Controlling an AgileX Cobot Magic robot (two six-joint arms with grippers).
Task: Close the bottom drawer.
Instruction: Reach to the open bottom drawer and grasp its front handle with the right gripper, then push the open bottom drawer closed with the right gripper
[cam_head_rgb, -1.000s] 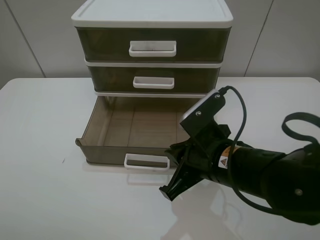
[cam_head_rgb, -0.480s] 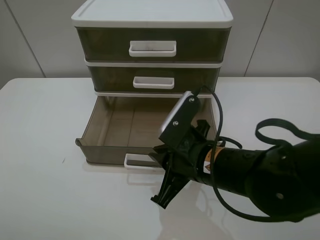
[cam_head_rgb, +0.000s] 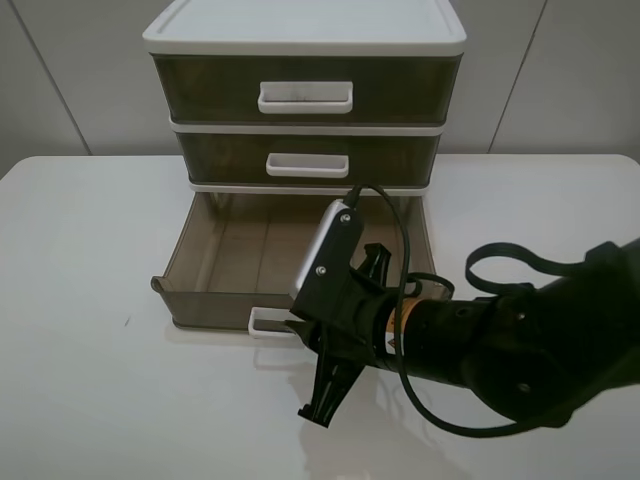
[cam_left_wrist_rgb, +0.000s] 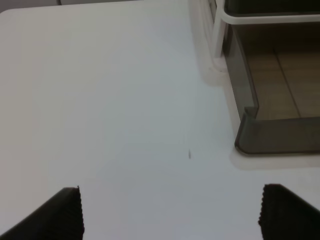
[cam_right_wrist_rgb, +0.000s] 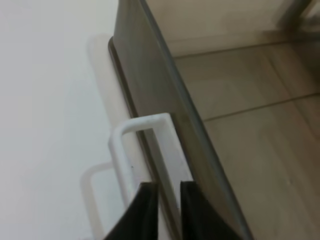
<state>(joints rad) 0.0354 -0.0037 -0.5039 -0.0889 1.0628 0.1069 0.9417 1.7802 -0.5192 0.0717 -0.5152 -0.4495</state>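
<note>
The bottom drawer (cam_head_rgb: 250, 255), a wide, shallow tray of translucent smoky olive-brown plastic with a white rectangular loop handle (cam_head_rgb: 268, 322), was seen pulled far out of the white-framed three-drawer unit (cam_head_rgb: 300, 35) onto the white table (cam_head_rgb: 90, 380). Its bare floor was exposed to the camera, and its front wall stood well forward of the two closed drawers above. Nothing of the closing could be counted as done: the whole travel back into the frame was judged to remain.

The black right gripper (cam_head_rgb: 318, 405) was placed in front of the drawer, just beside the handle's right end, with its tips angled down toward the table. In the right wrist view its dark fingers (cam_right_wrist_rgb: 142, 212) were drawn nearly together, only a narrow slit being left between them, and the loop handle (cam_right_wrist_rgb: 142, 125) was seen immediately at their tips. Whether the handle or front wall was actually touched could not be told. A push against the drawer front was taken to be the step in preparation.

The left gripper (cam_left_wrist_rgb: 170, 215) was held over bare table off the drawer's left front corner (cam_left_wrist_rgb: 250, 135), its fingers spread wide and nothing held between them. It was not seen in the high view and appeared to have no part in the approach.
</note>
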